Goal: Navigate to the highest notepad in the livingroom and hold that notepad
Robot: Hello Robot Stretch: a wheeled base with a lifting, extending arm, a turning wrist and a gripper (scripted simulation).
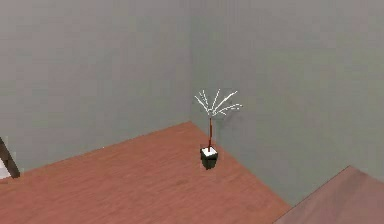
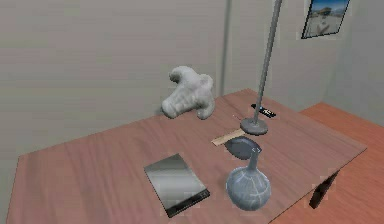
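A brown wooden table (image 2: 110,160) spreads across the arm side view. Near its middle lies a small flat tan thing (image 2: 228,138), possibly a notepad, with a dark oval thing (image 2: 242,149) right next to it. A flat grey rectangular slab with a dark edge (image 2: 177,183) lies nearer the front of the table. The table's corner (image 1: 340,200) also shows at the forward view's bottom right.
On the table stand a white sculpture (image 2: 188,93), a lamp on a thin grey pole (image 2: 266,70), a small dark thing (image 2: 265,110) and a glass vase (image 2: 248,183). A picture (image 2: 326,17) hangs on the wall. A potted plant (image 1: 211,125) stands in the corner on red-brown floor (image 1: 130,185).
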